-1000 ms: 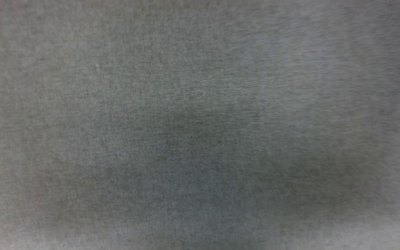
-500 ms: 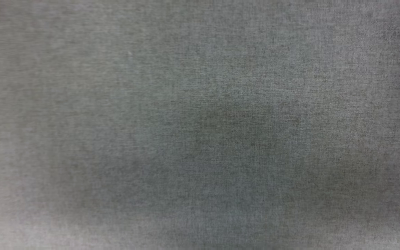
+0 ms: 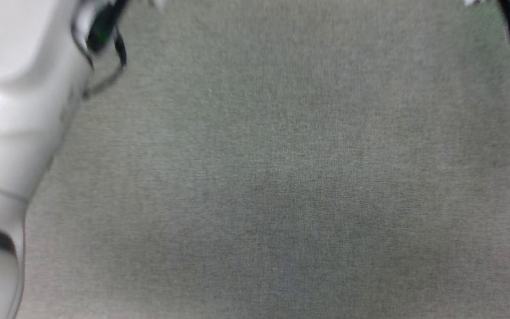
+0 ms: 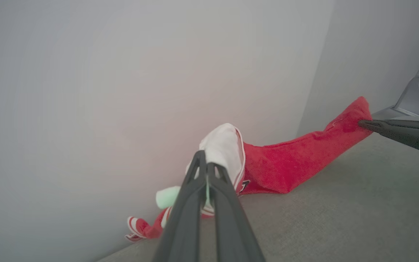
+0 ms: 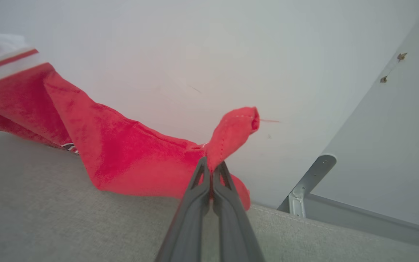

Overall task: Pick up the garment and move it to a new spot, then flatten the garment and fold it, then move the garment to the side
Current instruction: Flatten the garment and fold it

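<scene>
Wall [image 4: 122, 91]: pale and bare, it runs just behind the far edge of everything I'm watching.
Worktop [image 4: 340, 203]: covered in grey woven cloth; the broad stretch in front of the robot has nothing spread on it.
Left forearm [image 3: 11, 110]: a pale shell reaching forward along the left of the head view.
Garment [image 4: 289, 163]: the red jersey is strung between the two arms at the back of the worktop, close to the wall. Its white sleeve is bunched at one end and its red body sags toward the worktop's edge. Whether it touches, I can't tell.
Left claw [image 4: 206, 167]: fingers together, clamped on the white sleeve end.
Right claw [image 5: 211, 165]: fingers together, pinching a stitched red corner that pokes up past the tips.
Pale green lump [image 4: 167, 196]: sits by the striped trim; I can't make out what it is.
Progress: the pick-up looks done and the carry to a new spot seems under way. Flattening, folding and moving aside are all left.
</scene>
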